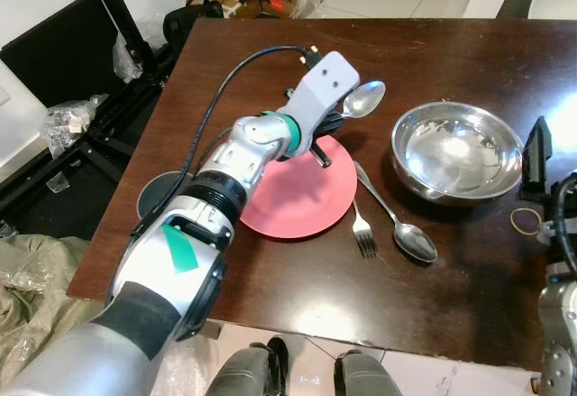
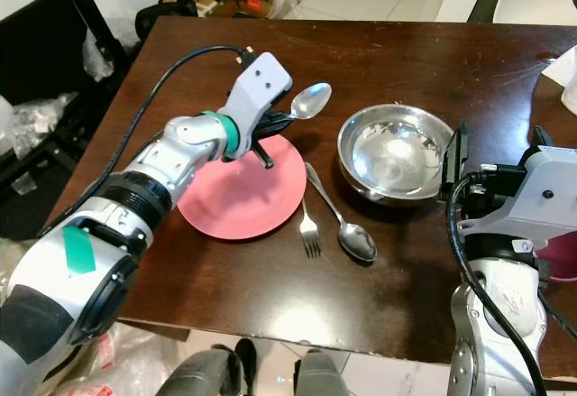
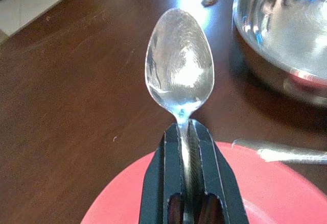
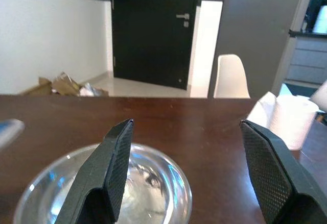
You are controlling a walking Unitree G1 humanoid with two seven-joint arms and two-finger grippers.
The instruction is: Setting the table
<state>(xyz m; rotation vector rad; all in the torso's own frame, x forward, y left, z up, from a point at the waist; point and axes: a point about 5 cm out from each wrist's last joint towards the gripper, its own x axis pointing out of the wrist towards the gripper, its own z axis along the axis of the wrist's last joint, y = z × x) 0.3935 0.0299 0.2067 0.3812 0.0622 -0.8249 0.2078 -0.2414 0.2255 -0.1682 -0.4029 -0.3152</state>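
Left gripper (image 3: 186, 147) grips spoon (image 3: 179, 71) beside steel bowl (image 1: 457, 151)

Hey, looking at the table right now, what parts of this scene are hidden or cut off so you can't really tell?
- Handle of the held spoon: left wrist view, hidden between the left gripper fingers.
- Near side of the steel bowl: right wrist view, cut off by the bottom edge and hidden behind the right gripper fingers.
- Pink plate: left eye view, left part hidden under the left arm.
- Dark round object beside the plate: mostly hidden by that arm; unidentifiable.
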